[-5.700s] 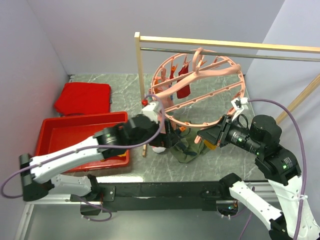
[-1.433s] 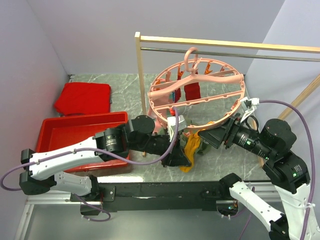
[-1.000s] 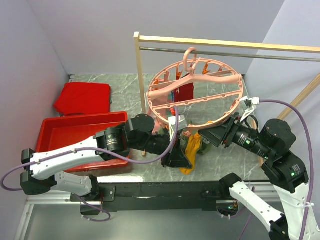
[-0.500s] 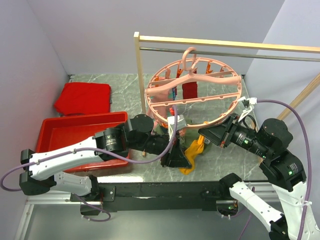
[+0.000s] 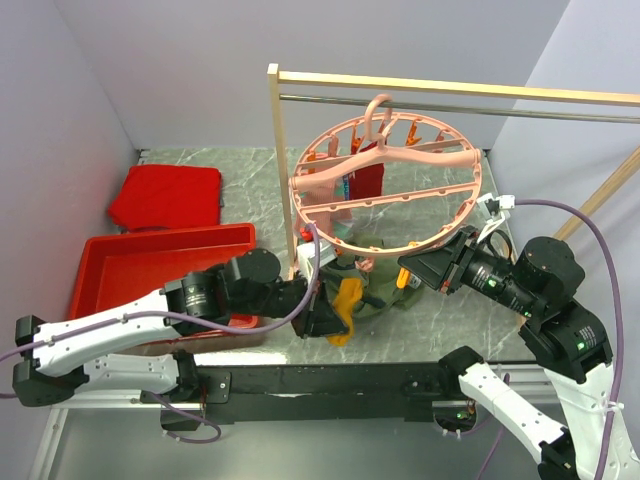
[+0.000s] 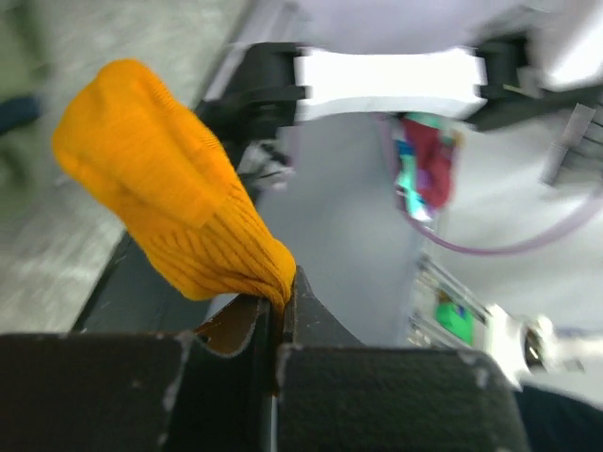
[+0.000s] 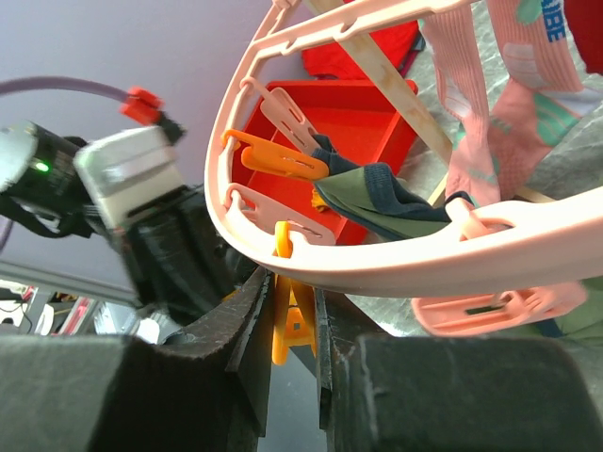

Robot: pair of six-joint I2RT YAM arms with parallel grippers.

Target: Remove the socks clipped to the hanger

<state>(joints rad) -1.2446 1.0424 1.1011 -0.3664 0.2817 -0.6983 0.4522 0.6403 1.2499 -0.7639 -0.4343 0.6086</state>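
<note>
The salmon-pink hanger (image 5: pixel 420 157) hangs by its hook from the rack's rail. A red sock (image 5: pixel 368 180) hangs clipped at its far side, and a pink sock with teal marks (image 7: pixel 490 104) hangs there too. My left gripper (image 5: pixel 325 318) (image 6: pixel 281 282) is shut on the mustard yellow sock (image 5: pixel 345 298) (image 6: pixel 170 198), held free of the hanger, left of and below the ring's near edge. My right gripper (image 5: pixel 408 270) (image 7: pixel 294 282) is shut on an orange clip (image 7: pixel 294 320) under the near rim. A dark olive garment (image 7: pixel 377 202) (image 5: pixel 380 300) shows beneath the ring; I cannot tell whether it is clipped.
A red tray (image 5: pixel 100 260) stands at the left, by my left arm. A flat red slab (image 5: pixel 165 195) lies behind it. The wooden rack's post (image 5: pixel 275 150) rises beside the hanger's left edge, with its metal rail (image 5: pixel 520 108) across the back.
My left gripper has drawn back to the left with the yellow sock, away from the hanger's near rim. My right gripper's jaws have narrowed onto the orange clip.
</note>
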